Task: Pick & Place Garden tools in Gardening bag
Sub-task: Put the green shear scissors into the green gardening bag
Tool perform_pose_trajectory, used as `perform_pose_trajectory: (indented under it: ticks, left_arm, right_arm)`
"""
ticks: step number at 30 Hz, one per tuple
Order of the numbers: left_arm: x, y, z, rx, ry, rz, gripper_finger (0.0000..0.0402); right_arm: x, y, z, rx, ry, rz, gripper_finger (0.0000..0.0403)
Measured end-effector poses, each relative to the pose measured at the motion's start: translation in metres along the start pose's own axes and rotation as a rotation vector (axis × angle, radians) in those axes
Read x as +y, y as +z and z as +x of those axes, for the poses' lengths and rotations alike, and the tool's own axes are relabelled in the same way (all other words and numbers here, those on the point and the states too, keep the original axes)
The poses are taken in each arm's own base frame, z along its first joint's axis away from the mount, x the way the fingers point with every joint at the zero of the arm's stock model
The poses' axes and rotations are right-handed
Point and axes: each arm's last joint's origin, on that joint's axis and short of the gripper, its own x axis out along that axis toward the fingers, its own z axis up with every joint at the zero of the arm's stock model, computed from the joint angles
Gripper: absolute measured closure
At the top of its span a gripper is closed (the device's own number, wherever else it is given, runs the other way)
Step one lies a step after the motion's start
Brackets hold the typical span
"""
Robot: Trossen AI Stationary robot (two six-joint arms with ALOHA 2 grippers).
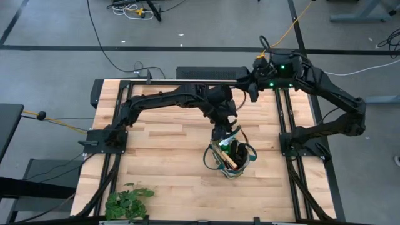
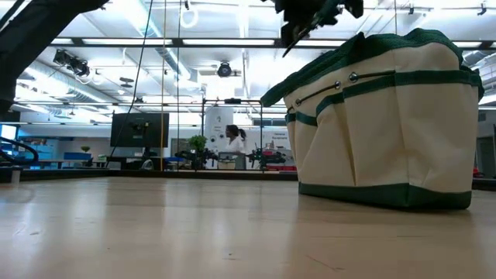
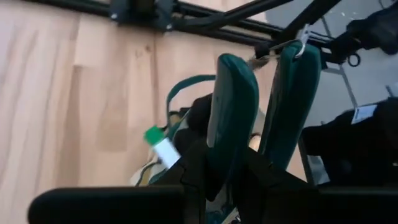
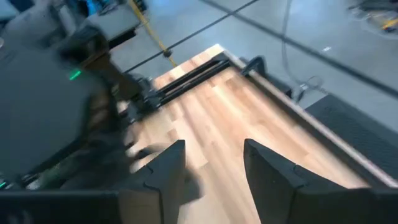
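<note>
The left end effector hangs just above the gardening bag mid-tabletop, its fingers close together on a green-handled tool. Tools already fill the bag, but placing looks unfinished; next, release this one inside. The right end effector, parted, waits at the far edge.

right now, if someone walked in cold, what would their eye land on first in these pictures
The cream fabric gardening bag with dark green trim draws the eye first, standing upright on the right-centre of the wooden table with tool handles poking out of its top. The left gripper hangs directly over the bag's mouth, while the right gripper, jaws open, waits at the table's far edge. A leafy green plant bunch lies alone at the near-left corner.
</note>
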Motion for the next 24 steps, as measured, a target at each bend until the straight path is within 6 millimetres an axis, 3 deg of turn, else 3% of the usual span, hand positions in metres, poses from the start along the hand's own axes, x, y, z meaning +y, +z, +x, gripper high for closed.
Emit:
perform_pose_trajectory:
  ticks: [8,13,21,24]
  left_arm:
    - [-0.018,0.006,0.008,-0.076,-0.033,0.124,0.0347]
    - [-0.02,0.008,0.01,-0.104,-0.034,0.189,0.0347]
    - [-0.014,-0.002,0.039,-0.032,-0.056,0.188,0.0347]
    - [-0.016,0.0,0.041,-0.054,-0.063,0.211,0.0347]
  right_arm:
    - [0.0,0.001,-0.016,-0.048,-0.013,-0.002,0.0238]
    - [0.001,0.001,-0.022,-0.063,-0.007,-0.004,0.0238]
    - [0.002,0.001,-0.027,-0.072,0.005,0.002,0.0238]
    - [0.002,0.001,-0.027,-0.068,0.004,0.003,0.0238]
